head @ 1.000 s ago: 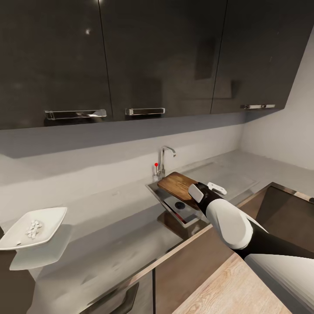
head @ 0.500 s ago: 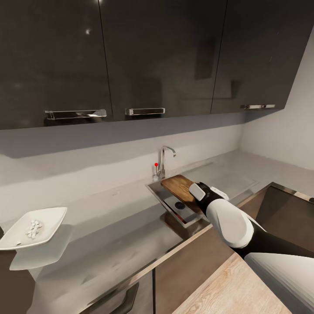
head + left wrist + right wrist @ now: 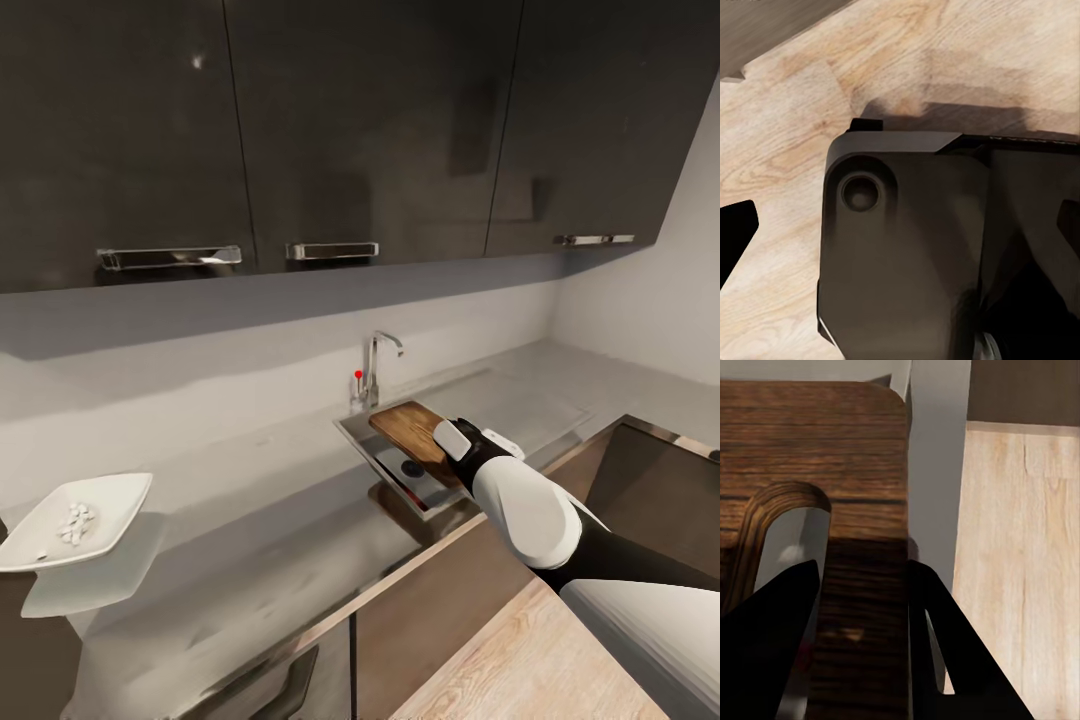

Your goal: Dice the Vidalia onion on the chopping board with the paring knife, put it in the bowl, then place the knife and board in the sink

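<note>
Right gripper (image 3: pixel 862 607) jaws clamped on chopping board (image 3: pixel 410 425) over sink (image 3: pixel 400 470), tap (image 3: pixel 375 368) just behind.

The brown wooden chopping board (image 3: pixel 410 427) tilts over the steel sink (image 3: pixel 392 470); diced onion (image 3: pixel 75 522) lies in the white bowl (image 3: pixel 100 503).

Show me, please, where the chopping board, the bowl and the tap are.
chopping board (image 3: pixel 405 425): head view, on its wooden top face.
bowl (image 3: pixel 118 497): head view, on its bare white inner wall.
tap (image 3: pixel 373 365): head view, on its upright chrome stem.
</note>
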Controlling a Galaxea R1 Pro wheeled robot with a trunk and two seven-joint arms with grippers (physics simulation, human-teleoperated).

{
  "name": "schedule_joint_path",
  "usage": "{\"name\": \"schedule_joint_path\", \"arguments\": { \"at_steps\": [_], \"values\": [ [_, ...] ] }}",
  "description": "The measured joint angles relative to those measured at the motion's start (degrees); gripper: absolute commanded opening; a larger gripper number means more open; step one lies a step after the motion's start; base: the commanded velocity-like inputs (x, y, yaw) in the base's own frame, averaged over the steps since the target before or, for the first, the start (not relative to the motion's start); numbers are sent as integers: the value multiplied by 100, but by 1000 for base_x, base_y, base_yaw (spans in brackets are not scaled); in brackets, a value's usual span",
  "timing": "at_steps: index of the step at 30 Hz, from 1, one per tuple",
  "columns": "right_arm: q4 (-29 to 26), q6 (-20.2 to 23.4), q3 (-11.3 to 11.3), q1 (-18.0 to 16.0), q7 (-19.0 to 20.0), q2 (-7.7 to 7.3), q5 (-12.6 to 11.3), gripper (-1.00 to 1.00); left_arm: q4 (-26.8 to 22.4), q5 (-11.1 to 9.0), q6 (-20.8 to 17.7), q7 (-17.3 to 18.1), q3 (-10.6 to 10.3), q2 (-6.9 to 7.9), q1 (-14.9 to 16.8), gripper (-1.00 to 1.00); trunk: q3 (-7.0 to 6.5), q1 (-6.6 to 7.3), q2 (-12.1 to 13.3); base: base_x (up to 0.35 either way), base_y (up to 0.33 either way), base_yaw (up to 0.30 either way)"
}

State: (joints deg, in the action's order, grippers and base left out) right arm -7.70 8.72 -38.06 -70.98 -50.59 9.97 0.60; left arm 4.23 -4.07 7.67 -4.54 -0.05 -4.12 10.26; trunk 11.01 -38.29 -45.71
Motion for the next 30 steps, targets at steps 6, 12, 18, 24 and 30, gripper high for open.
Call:
{"name": "schedule_joint_path", "arguments": {
  "at_steps": [6, 12, 18, 24, 30],
  "values": [
    [0, 0, 11, 0, 0, 0, 9, -100, 0, 0, -4, -4, 0, 0, 0, 100, 51, 0, 0, 92, 0, 0],
    [8, 0, 12, 0, 0, 0, 15, -100, 0, 0, 0, 0, 0, 0, 0, 100, 103, 0, 0, 14, 0, 0],
    [9, 0, 16, 0, 0, 0, 17, -100, 0, 0, 3, 0, 0, 1, 0, 100, 152, 0, -1, 102, 0, 0],
    [12, 7, 52, 0, 12, 0, 125, -100, 0, 0, -1, 0, 0, 0, 0, 100, 164, 0, -1, 28, 0, 0],
    [7, 3, 57, 0, 6, -1, 222, -100, 0, 0, 1, -1, 0, 0, 0, 100, 165, 0, -1, 1, 0, 0]
  ]
}}
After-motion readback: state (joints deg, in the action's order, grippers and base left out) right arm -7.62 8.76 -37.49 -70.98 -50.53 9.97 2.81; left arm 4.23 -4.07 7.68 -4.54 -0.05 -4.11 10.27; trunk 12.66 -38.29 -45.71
